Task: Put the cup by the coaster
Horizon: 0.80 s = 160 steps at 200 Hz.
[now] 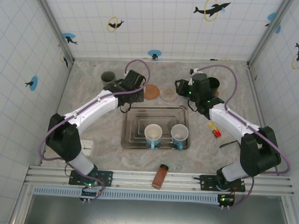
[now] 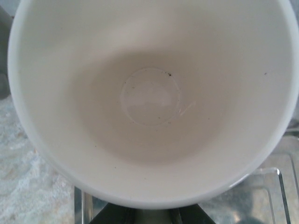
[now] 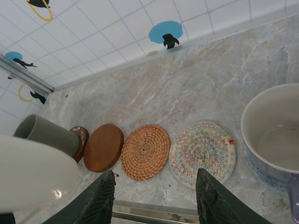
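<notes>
At the far left of the table, my left gripper (image 1: pixel 132 85) is closed tight on the rim of the white cup (image 2: pixel 149 93). The cup hangs just left of the row of coasters, by the tray's far-left corner; I judge it clear of the marbled tabletop (image 3: pixel 196 79). My right gripper (image 3: pixel 156 200) stands roughly half spread with nothing between its fingers, looking down on that row.

To do this well, I'd lower the cup straight and upright onto the dark wooden coaster. I'd also keep it off the grey cup (image 3: pixel 46 134) standing close by on the left. I'd let go only once the base sits flat, since a glazed cup pinched at the rim could swing or slip.

The cup is smooth, glossy and round, tapering to a small flat bottom with a few dark specks. The dark wooden coaster (image 3: pixel 103 147) is a plain smooth disc. The orange coaster (image 3: pixel 145 151) is a tight woven coil, and the pale multicoloured coaster (image 3: pixel 202 154) looks braided and softer. The tray (image 1: pixel 139 116) looks hard and slick.
</notes>
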Each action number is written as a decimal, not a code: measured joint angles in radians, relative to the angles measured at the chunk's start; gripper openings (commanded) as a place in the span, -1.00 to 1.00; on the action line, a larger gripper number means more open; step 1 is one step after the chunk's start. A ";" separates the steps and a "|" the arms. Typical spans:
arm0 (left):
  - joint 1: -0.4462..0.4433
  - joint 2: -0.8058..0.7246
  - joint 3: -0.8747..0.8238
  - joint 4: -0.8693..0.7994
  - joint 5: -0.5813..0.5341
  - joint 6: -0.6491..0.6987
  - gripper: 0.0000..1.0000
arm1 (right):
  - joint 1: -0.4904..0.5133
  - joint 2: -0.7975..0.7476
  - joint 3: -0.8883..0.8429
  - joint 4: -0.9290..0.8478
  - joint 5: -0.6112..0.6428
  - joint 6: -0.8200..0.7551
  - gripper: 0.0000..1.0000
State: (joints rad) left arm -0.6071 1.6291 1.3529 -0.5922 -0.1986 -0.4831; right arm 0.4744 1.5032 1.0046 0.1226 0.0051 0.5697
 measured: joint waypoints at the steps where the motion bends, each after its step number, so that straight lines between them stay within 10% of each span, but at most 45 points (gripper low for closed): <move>1: 0.002 0.002 0.002 0.000 0.000 0.001 -1.00 | 0.000 0.001 0.000 0.000 0.000 0.000 -0.04; 160: 0.183 0.266 0.209 0.003 0.042 0.121 -1.00 | -0.017 0.066 0.000 0.005 -0.036 0.016 -0.06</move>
State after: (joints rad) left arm -0.4236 1.8946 1.5623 -0.5888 -0.1570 -0.3622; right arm 0.4576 1.5688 1.0046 0.1280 -0.0311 0.5861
